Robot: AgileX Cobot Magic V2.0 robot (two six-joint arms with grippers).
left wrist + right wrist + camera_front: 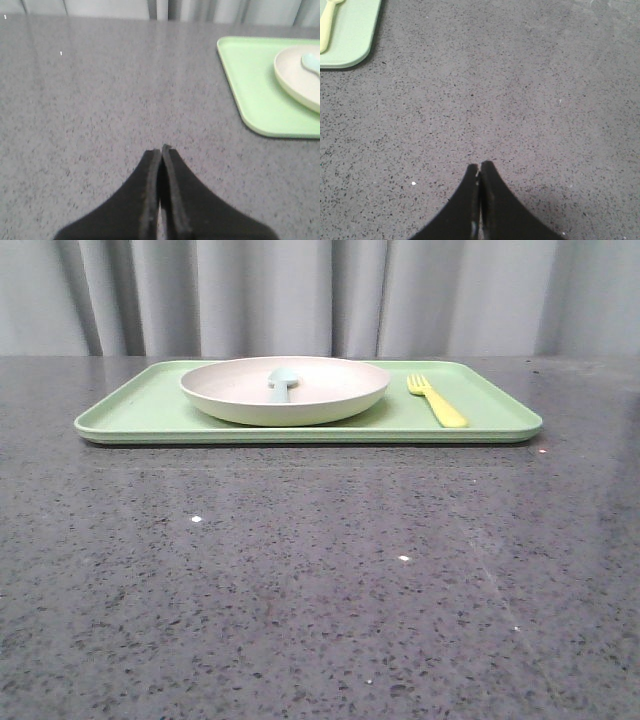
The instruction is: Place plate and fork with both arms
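Note:
The cream plate [285, 390] rests on the light-green tray [130, 410] at the far side of the table, with a pale blue spoon [283, 381] lying in it. To the plate's right on the tray lies the yellow fork [437, 400]. The plate's edge [295, 80] and the fork's handle [325, 30] also show in the wrist views. My left gripper [161, 148] is shut and empty over bare table, left of the tray. My right gripper [479, 165] is shut and empty over bare table, right of the tray. Neither gripper shows in the front view.
The dark speckled stone tabletop [320, 580] stretches from the tray to the near edge. Grey curtains [320, 295] hang behind the table. The tray's near corners [260, 127] [350, 60] lie within the wrist views.

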